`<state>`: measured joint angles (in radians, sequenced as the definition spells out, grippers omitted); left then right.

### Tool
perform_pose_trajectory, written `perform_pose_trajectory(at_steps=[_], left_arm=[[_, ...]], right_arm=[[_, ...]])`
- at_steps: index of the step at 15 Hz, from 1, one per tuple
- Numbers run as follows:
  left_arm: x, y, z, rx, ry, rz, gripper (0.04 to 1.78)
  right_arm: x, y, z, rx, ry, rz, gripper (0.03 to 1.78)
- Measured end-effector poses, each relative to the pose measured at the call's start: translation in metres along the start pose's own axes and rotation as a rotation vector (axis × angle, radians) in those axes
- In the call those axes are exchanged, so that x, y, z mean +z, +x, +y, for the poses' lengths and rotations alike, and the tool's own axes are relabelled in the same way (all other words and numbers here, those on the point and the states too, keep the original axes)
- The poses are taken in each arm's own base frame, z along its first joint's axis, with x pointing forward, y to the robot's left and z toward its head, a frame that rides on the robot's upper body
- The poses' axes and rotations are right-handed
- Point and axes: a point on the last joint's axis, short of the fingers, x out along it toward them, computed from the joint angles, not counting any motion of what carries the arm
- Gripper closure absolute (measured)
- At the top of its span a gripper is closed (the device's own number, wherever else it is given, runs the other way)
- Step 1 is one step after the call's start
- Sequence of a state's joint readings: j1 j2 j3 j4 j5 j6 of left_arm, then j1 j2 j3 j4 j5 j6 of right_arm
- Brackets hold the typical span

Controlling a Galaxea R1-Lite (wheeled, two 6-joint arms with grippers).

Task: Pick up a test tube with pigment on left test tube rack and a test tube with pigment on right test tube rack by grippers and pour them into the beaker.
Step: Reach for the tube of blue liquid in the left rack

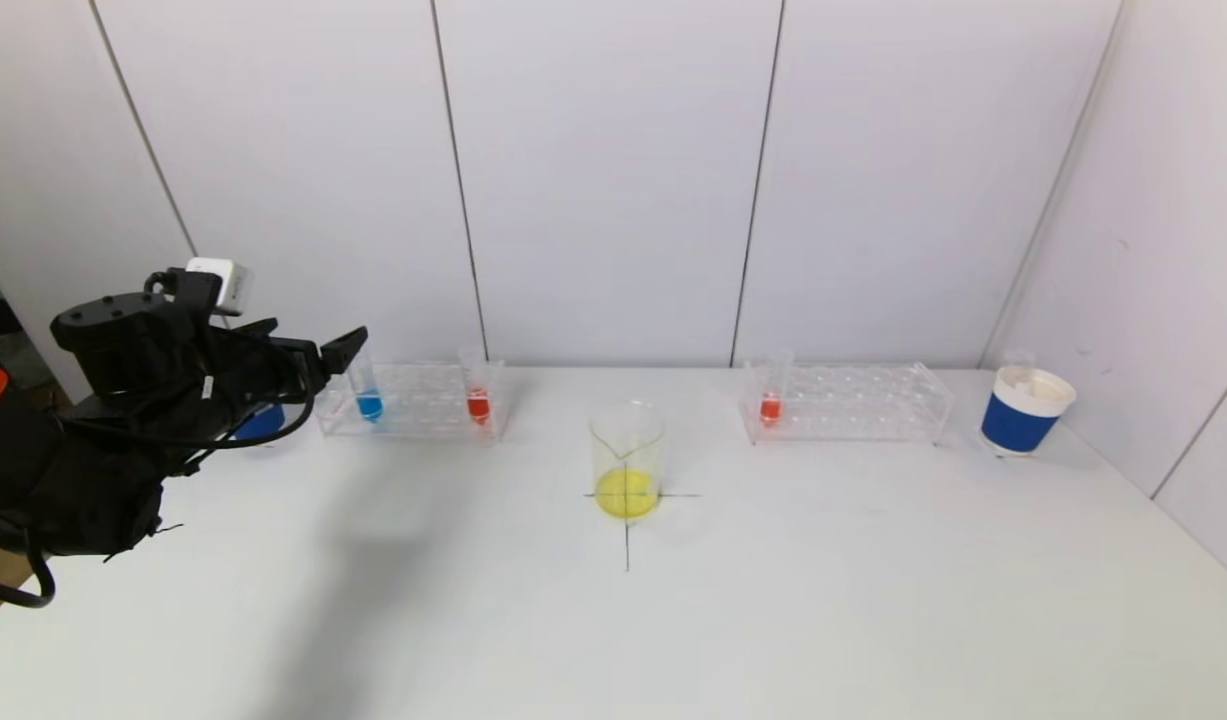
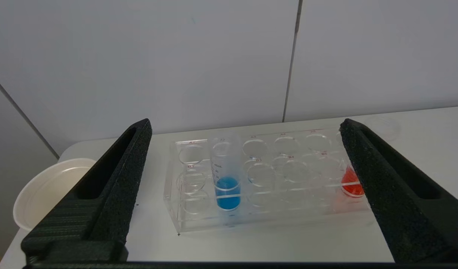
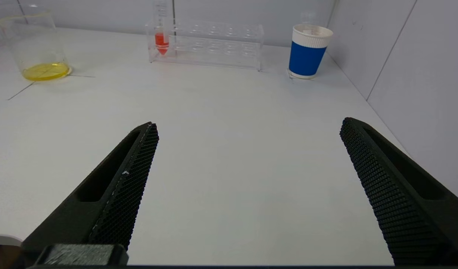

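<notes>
The clear left rack [image 1: 413, 408] holds a tube of blue pigment [image 1: 369, 398] and a tube of red pigment [image 1: 479, 398]. My left gripper [image 1: 339, 358] hovers open just in front of the rack's left end. In the left wrist view its fingers spread wide, with the blue tube [image 2: 226, 175] ahead between them and the red tube [image 2: 350, 183] by one fingertip. The right rack [image 1: 853, 402] holds one red tube [image 1: 770, 400]. The beaker [image 1: 627, 462], with yellow liquid, stands mid-table. My right gripper [image 3: 249, 127] is open over bare table, far short of that rack [image 3: 214, 43].
A blue-and-white paper cup [image 1: 1025, 410] stands right of the right rack, near the side wall. Another cup [image 2: 49, 186] sits left of the left rack, partly hidden behind my left arm. A black cross is drawn under the beaker.
</notes>
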<state>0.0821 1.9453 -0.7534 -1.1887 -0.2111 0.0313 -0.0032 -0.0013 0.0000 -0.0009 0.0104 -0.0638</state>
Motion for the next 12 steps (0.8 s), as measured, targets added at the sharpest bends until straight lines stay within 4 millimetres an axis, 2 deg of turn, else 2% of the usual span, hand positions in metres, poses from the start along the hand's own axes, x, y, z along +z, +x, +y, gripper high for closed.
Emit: perform_pose_trajectory(at_steps=[3,7,12], left_arm=[[-0.018,0.013,0.013,-0.013,-0.005,0.016,0.06],[-0.04,0.028,0.02,-0.014,-0.005,0.023,0.06],[-0.055,0.039,0.023,-0.003,-0.012,0.042,0.06]], right_arm=[[0.0,0.0,0.0,0.0,0.0,0.0,0.04],[0.0,0.0,0.0,0.0,0.0,0.0,0.04],[0.0,0.0,0.0,0.0,0.0,0.0,0.04]])
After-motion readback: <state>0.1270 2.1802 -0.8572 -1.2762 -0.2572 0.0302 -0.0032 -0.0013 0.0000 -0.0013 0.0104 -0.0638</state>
